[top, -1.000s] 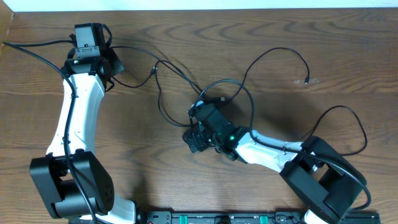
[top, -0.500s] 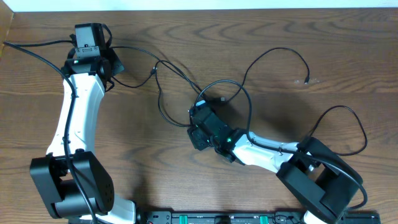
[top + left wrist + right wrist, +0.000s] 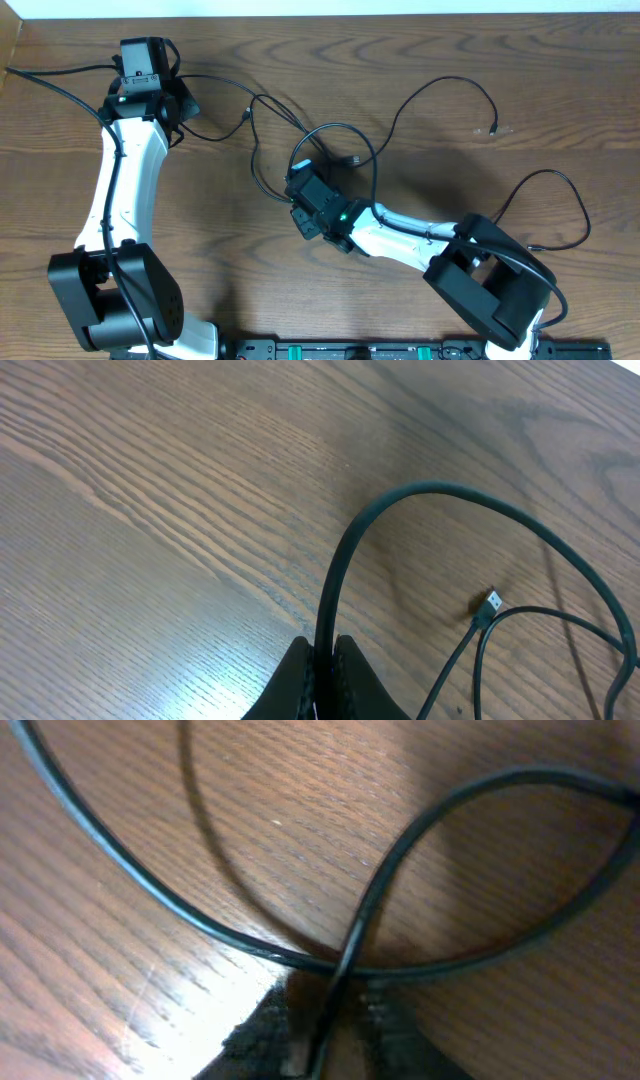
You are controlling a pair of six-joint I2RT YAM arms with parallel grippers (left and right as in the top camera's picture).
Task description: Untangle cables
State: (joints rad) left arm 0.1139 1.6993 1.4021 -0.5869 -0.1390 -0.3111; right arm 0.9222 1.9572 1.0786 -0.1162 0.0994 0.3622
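Layout: thin black cables [image 3: 336, 126] lie strewn over the brown wood-grain tabletop [image 3: 560, 60], with the tangle at centre.

Far left, well apart from the tangle: left gripper [image 3: 322, 652] is clenched on one strand, which arcs away toward a small metal plug end [image 3: 490, 601].

At the tangle: right gripper [image 3: 335, 1010] is much the nearer. Two strands cross just ahead of its fingertips, and one runs back between them along the finger axis. The jaws stand narrow. The view is blurred, so I cannot tell if they bite.

Next pull probably means drawing that strand clear of the crossing.
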